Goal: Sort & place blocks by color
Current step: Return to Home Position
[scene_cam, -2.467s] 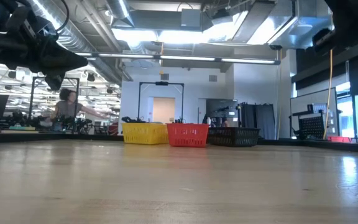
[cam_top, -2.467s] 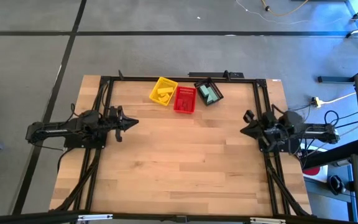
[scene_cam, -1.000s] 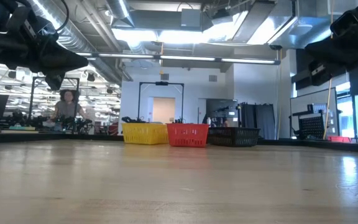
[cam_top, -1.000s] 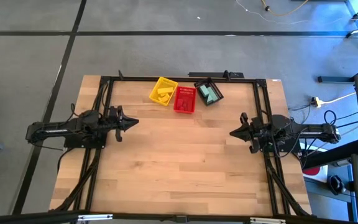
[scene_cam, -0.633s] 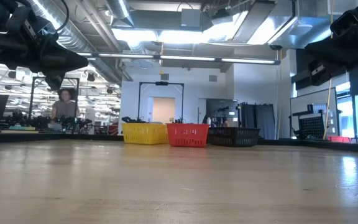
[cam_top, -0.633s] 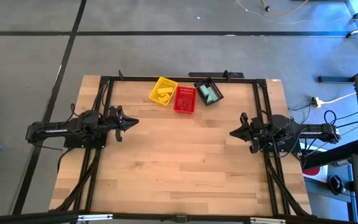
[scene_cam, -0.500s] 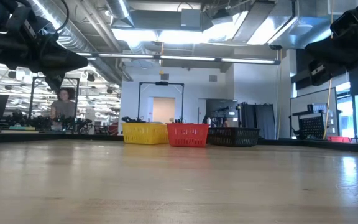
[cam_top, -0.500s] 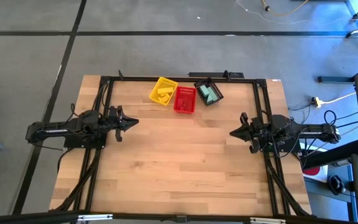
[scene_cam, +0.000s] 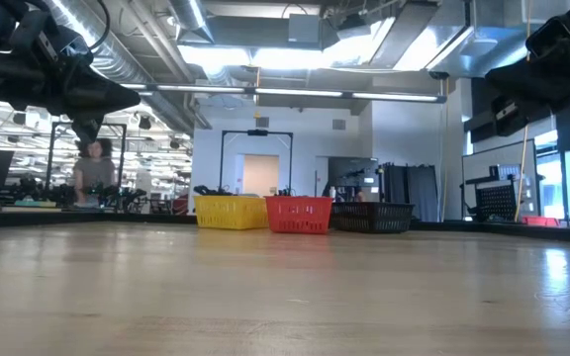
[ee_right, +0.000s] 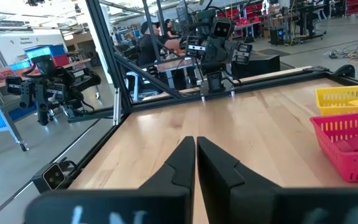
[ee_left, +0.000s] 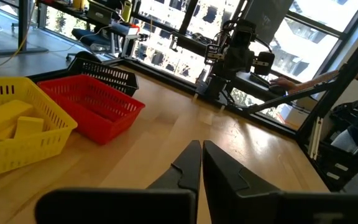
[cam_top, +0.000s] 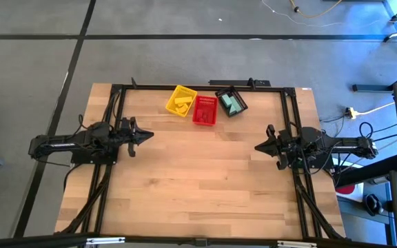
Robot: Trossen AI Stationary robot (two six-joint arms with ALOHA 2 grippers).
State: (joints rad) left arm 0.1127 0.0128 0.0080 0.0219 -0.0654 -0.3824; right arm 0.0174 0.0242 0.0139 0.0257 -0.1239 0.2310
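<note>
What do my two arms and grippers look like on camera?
Both arms are black, chunky jointed links, with thin black cables looping near their bases. The left gripper and right gripper each end in two flat, tapered black fingers. White markings show on the right gripper.

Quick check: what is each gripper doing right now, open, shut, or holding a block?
Left gripper: shut, holding nothing, at the left side of the table.
Right gripper: shut, holding nothing, at the table's right side.
</note>
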